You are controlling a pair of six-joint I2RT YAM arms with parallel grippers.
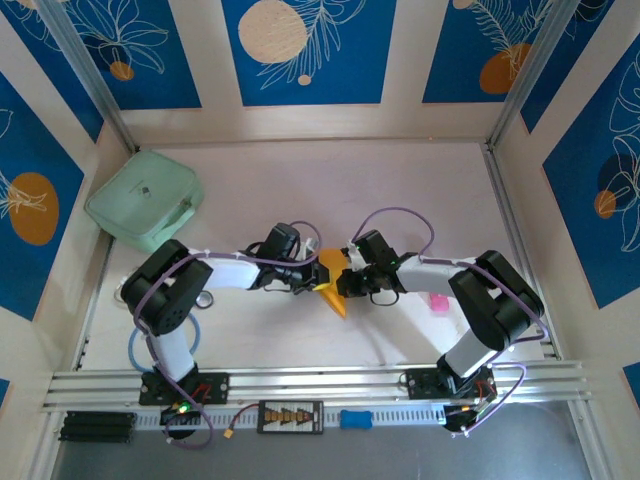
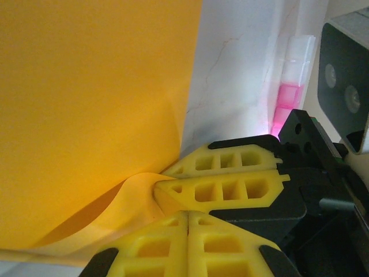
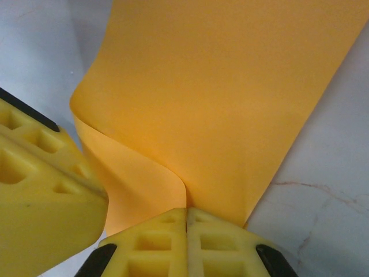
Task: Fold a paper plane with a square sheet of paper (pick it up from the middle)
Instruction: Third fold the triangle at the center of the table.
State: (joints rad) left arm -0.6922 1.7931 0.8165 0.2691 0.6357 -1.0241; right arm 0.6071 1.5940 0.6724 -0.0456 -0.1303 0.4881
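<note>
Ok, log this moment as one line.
paper: curled | right jaws: shut on paper | left jaws: shut, beside the curl | green case: far left | pink object: right of paper

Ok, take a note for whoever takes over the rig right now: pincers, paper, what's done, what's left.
Left pincer: shut, close beside the right one at the paper; can't tell if it grips it.
Right pincer: shut on the paper where it bends.
Paper: in the middle between both pincers, one side curled over.
Done: paper grasped, a first bend started.
Left: probably all the creasing and folding; no dart shape yet.
</note>
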